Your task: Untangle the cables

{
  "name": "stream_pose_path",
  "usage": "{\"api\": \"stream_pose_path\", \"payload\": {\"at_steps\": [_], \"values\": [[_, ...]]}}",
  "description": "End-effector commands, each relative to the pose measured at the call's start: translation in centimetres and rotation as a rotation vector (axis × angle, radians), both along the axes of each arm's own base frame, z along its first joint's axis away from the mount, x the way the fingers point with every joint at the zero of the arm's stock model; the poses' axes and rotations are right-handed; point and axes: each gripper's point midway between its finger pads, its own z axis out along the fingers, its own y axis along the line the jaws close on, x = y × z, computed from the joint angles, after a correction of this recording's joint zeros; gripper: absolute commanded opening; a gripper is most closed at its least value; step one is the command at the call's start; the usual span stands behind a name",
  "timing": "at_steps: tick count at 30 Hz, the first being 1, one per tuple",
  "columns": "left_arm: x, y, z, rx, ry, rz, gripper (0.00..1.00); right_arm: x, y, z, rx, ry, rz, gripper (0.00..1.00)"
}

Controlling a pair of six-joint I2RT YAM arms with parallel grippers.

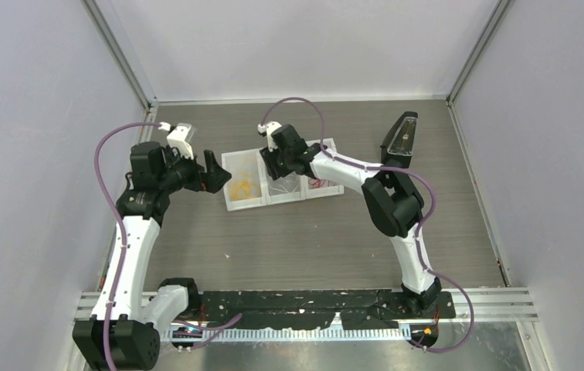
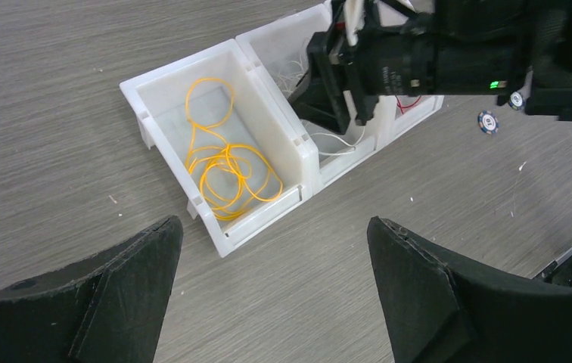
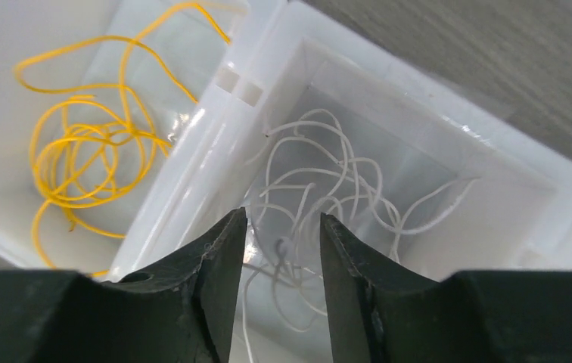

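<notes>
A white three-compartment tray [image 1: 244, 205] sits mid-table. Yellow-orange cables [image 2: 226, 170] lie looped in its left compartment, white cables [image 3: 343, 181] in the middle one, and red cables [image 1: 318, 183] in the right one. My left gripper [image 2: 274, 221] is wide open and empty, hovering over bare table just left of the tray. My right gripper [image 3: 281, 218] is down in the middle compartment, its jaws a little apart with white strands lying between them, not pinched. The yellow cables also show in the right wrist view [image 3: 86, 151].
A black wedge-shaped object with a clear top [image 1: 402, 137] stands at the back right. A small round blue-and-white disc [image 2: 488, 122] lies on the table beside the tray. A black mat [image 1: 312, 305] runs along the near edge. Walls close in three sides.
</notes>
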Motion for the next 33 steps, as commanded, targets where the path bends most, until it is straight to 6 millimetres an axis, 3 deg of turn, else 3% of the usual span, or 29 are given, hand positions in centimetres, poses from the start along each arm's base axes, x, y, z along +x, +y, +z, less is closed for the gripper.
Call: {"api": "stream_pose_path", "payload": {"at_steps": [1, 6, 11, 13, 15, 17, 18, 19, 20, 21, 22, 24, 25, 26, 27, 28, 29, 30, 31, 32, 33], "values": [[1.6, 0.5, 3.1, 0.02, -0.108, 0.018, 0.94, 0.6, 0.6, 8.8, 0.103, -0.138, 0.037, 0.48], [2.2, 0.6, 3.8, 0.035, -0.125, 0.011, 0.96, 0.2, 0.7, 12.0, 0.144, -0.173, 0.066, 0.53], [3.1, 1.3, 4.9, 0.09, -0.139, 0.023, 0.98, 0.2, -0.1, 15.2, 0.162, -0.212, 0.069, 0.64], [3.2, 1.5, 4.9, 0.103, -0.106, 0.027, 0.99, 0.4, -0.7, 16.9, 0.168, -0.238, 0.081, 0.7], [3.4, 1.7, 4.9, 0.108, -0.06, 0.033, 1.0, 0.2, -1.6, 19.1, 0.185, -0.27, 0.098, 0.85], [3.4, 1.9, 4.4, 0.136, -0.005, 0.02, 1.0, 0.1, -3.0, 21.5, 0.189, -0.317, 0.101, 1.0], [3.4, 2.1, 4.6, 0.148, 0.014, 0.02, 1.0, 0.1, -3.9, 22.0, 0.187, -0.329, 0.094, 0.97], [3.5, 2.4, 4.5, 0.164, 0.043, 0.023, 1.0, -0.3, -4.8, 24.0, 0.196, -0.369, 0.095, 0.96], [3.7, 2.6, 4.6, 0.181, 0.065, 0.029, 1.0, -0.2, -6.0, 24.2, 0.187, -0.379, 0.085, 0.96], [4.0, 3.0, 4.7, 0.199, 0.085, 0.036, 1.0, -0.8, -7.2, 26.3, 0.207, -0.414, 0.075, 0.95], [4.3, 3.2, 5.4, 0.212, 0.094, 0.041, 1.0, -0.8, -8.4, 26.3, 0.211, -0.405, 0.063, 0.95], [4.8, 3.4, 6.0, 0.228, 0.119, 0.039, 1.0, -1.9, -11.7, 28.6, 0.256, -0.41, 0.039, 0.95], [5.1, 3.5, 6.1, 0.232, 0.129, 0.038, 1.0, -1.6, -13.9, 28.5, 0.252, -0.39, 0.0, 0.95], [5.4, 3.5, 6.3, 0.233, 0.128, 0.039, 1.0, -2.6, -15.0, 28.7, 0.273, -0.373, -0.001, 0.95], [5.7, 3.6, 6.4, 0.234, 0.126, 0.04, 1.0, -2.3, -17.4, 27.2, 0.253, -0.337, -0.051, 0.95], [6.0, 3.7, 6.3, 0.235, 0.126, 0.045, 0.99, -3.1, -18.8, 27.8, 0.257, -0.349, -0.072, 0.95], [6.2, 3.8, 5.9, 0.239, 0.129, 0.058, 1.0, -3.0, -21.1, 25.7, 0.225, -0.31, -0.124, 0.95], [6.5, 4.0, 5.4, 0.246, 0.137, 0.074, 1.0, -3.7, -22.6, 26.0, 0.205, -0.334, -0.152, 0.95], [6.6, 4.2, 4.6, 0.253, 0.154, 0.088, 1.0, -4.0, -24.5, 23.4, 0.164, -0.287, -0.199, 0.95], [6.5, 4.4, 3.7, 0.26, 0.179, 0.102, 0.99, -5.0, -26.0, 23.7, 0.143, -0.317, -0.234, 0.95], [6.4, 4.6, 2.6, 0.268, 0.202, 0.116, 1.0, -5.6, -27.8, 20.8, 0.109, -0.27, -0.276, 0.95]]}}
